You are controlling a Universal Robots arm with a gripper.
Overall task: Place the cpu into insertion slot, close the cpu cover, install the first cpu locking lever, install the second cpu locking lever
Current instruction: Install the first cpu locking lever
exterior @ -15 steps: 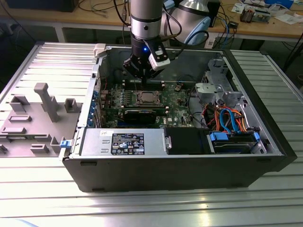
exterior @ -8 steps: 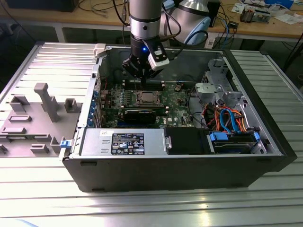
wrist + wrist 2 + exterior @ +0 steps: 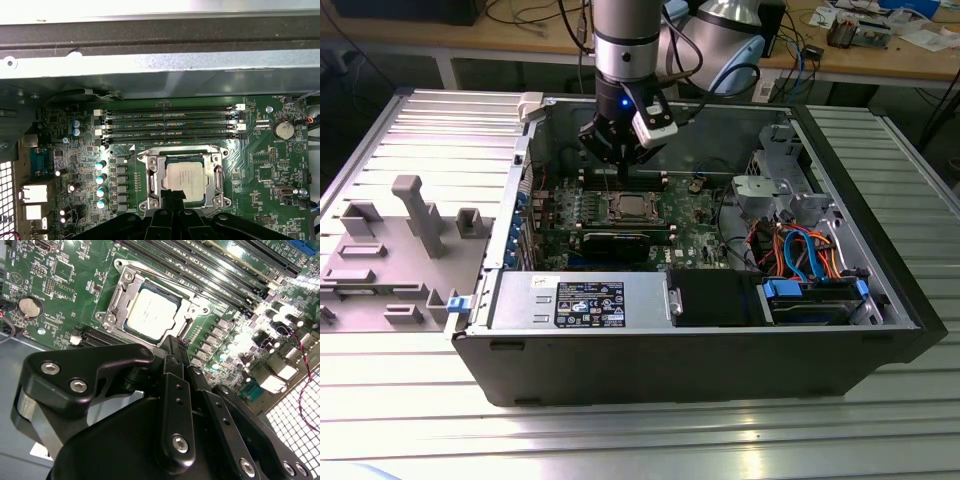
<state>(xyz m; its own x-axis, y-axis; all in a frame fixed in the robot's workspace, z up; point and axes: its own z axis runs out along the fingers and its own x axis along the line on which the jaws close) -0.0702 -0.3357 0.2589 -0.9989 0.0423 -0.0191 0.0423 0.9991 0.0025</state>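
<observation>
1. My jaws are drawn together, holding nothing. In both wrist views their tips hang over one edge of the cpu [image 3: 184, 175].
2. The cpu sits flat in the slot [image 3: 141, 205], its pale face up.
3. The cover [image 3: 152, 172] lies down around the cpu, framing it on all sides.
4. A thin wire lever [image 3: 175, 146] runs along the cover's edge on the side facing the memory slots [image 3: 170, 120]. I cannot tell whether it is latched.
5. The four long memory slots lie just beside the slot. A coin battery [image 3: 284, 130] sits off their end.
6. In the exterior view a black card [image 3: 615, 238] lies on the near side of the slot. Nearer still is a grey power supply [image 3: 580, 300].
7. All this sits inside an open case [image 3: 720, 370] on a ribbed metal desk [image 3: 620, 440].
8. On the desk, at the exterior view's left, stands a grey fixture [image 3: 415, 210], well apart from the cpu.
</observation>
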